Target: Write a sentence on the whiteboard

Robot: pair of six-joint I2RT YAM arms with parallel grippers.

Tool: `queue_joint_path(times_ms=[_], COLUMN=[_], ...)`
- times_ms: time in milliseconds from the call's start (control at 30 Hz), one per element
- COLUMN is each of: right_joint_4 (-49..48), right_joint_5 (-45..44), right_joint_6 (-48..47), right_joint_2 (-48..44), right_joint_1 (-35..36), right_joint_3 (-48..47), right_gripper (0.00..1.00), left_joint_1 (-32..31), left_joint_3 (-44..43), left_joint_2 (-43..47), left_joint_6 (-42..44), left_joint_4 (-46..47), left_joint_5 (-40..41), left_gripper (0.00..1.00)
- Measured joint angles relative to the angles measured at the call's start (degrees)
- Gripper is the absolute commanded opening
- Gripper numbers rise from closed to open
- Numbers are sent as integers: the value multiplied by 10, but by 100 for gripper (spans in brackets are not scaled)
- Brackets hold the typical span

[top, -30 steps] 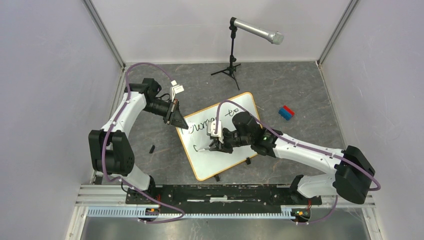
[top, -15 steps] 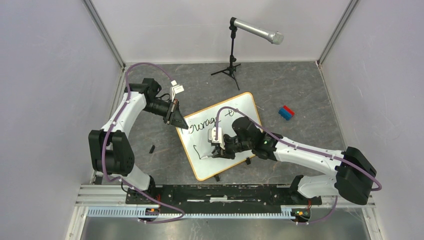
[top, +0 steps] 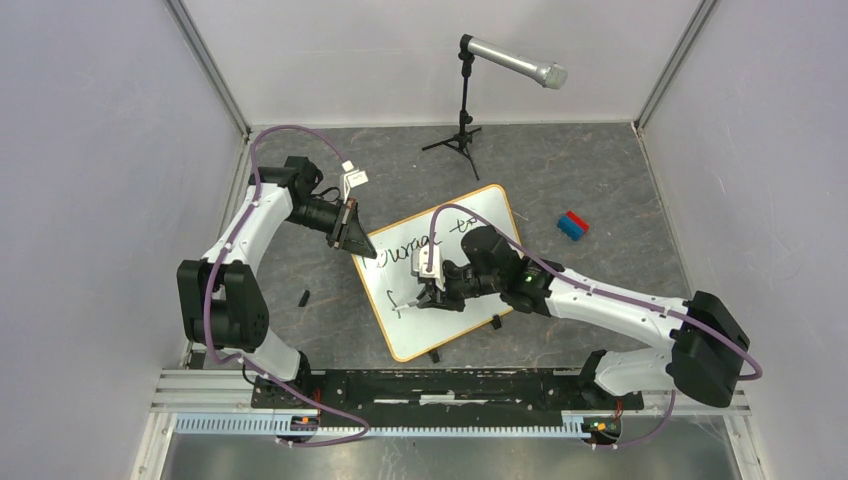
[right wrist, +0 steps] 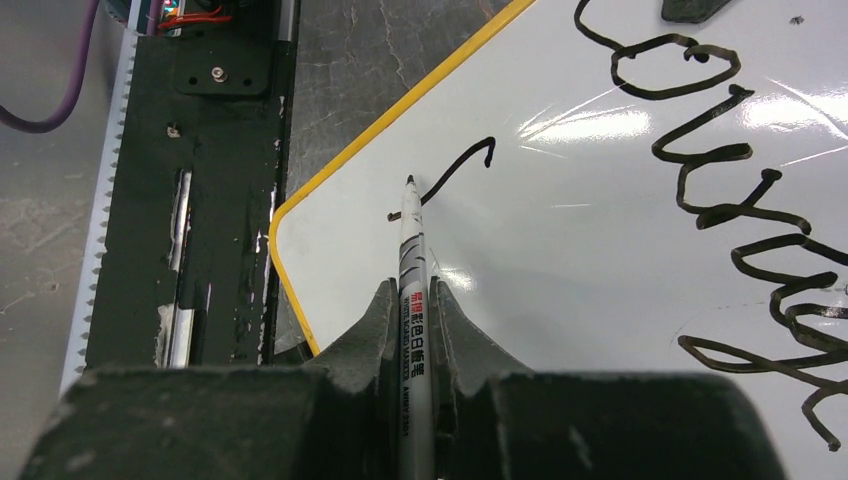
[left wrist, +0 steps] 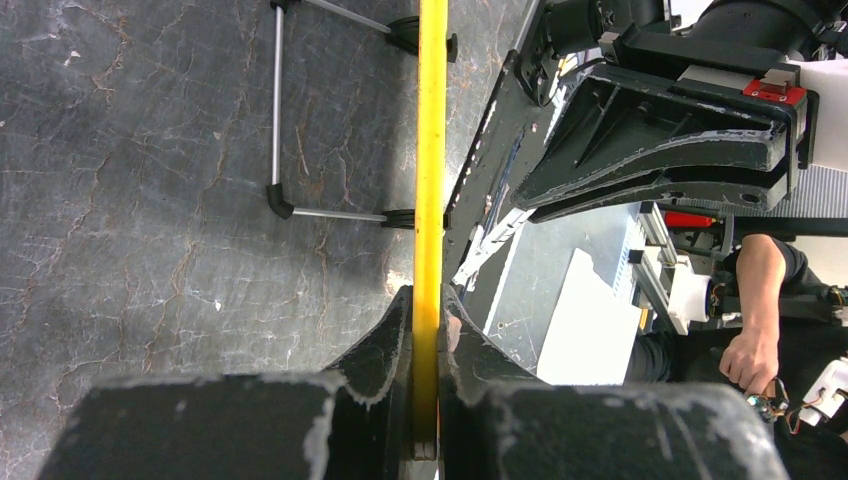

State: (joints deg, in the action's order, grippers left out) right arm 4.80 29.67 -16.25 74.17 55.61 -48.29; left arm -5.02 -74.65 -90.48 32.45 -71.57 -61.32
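Longer now, black cursive sentence point(top: 400, 252), right claw point(right wrist: 412, 290) gripping marker point(right wrist: 410, 255), left claw point(left wrist: 428, 297) clamping orange-rimmed whiteboard point(top: 405, 330).

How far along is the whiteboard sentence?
Done: the sentence has its top line, beginning "Courage", on the whiteboard. In hand: the right gripper holds the marker, tip at a short stroke opening the second line; the left gripper clamps the board's rim. Left: the rest of that line.

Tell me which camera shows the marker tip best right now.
Right wrist: the marker runs up mid-frame, its black tip beside a short hooked stroke on the whiteboard. Top external shows only a thin sliver at the right gripper. Left wrist shows the board's yellow rim, no marker.
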Motion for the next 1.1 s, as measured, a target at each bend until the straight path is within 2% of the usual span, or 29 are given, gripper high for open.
queue_joint_path(times_ms=[767,1100], right_joint_4=[2,7], right_joint_5=[-12,-12], right_joint_6=[-7,-9], right_joint_2=[18,3], right_joint_1=[1,-25], right_joint_3=[-8,-8], right_gripper=[0,0], left_joint_1=[0,0], left_joint_3=[0,0], left_joint_2=[0,0], left_joint_6=[0,0], left_joint_4=[0,1], left_joint_5=[2,2], left_gripper=[3,2])
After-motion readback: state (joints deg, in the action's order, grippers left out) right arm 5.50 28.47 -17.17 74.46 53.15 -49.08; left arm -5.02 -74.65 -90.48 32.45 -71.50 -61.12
